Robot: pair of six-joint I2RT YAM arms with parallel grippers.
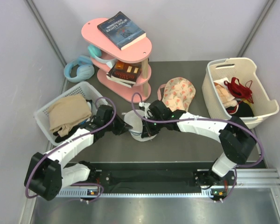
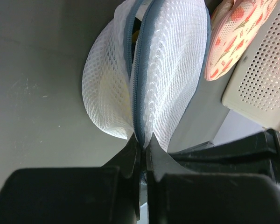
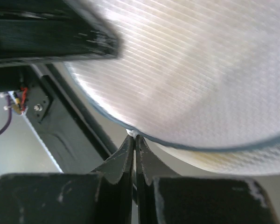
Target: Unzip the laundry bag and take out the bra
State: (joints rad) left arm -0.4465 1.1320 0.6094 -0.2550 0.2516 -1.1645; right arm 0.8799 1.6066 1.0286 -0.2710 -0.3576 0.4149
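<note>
The laundry bag (image 1: pixel 136 125), white mesh with a blue-grey zip band, is held up on edge between my two grippers at the table's middle. My left gripper (image 1: pixel 127 129) is shut on the zip band at the bag's rim, as the left wrist view (image 2: pixel 143 141) shows. The zip there is parted a little near the top of the bag (image 2: pixel 172 70), and a sliver of the yellow bra (image 2: pixel 136 35) shows in the gap. My right gripper (image 1: pixel 147 133) is shut on a small white tab at the bag's rim (image 3: pixel 135 135). The bag (image 3: pixel 191 70) fills that view, with a yellowish tint low down.
A peach floral fabric piece (image 1: pixel 178 93) lies just behind the bag. A white basket (image 1: pixel 214 88) with a red garment stands at the right. A white basket (image 1: pixel 91 87) with tan cloth stands at the left. A pink shelf (image 1: pixel 144 46) with books and blue headphones (image 1: pixel 78 69) stand at the back.
</note>
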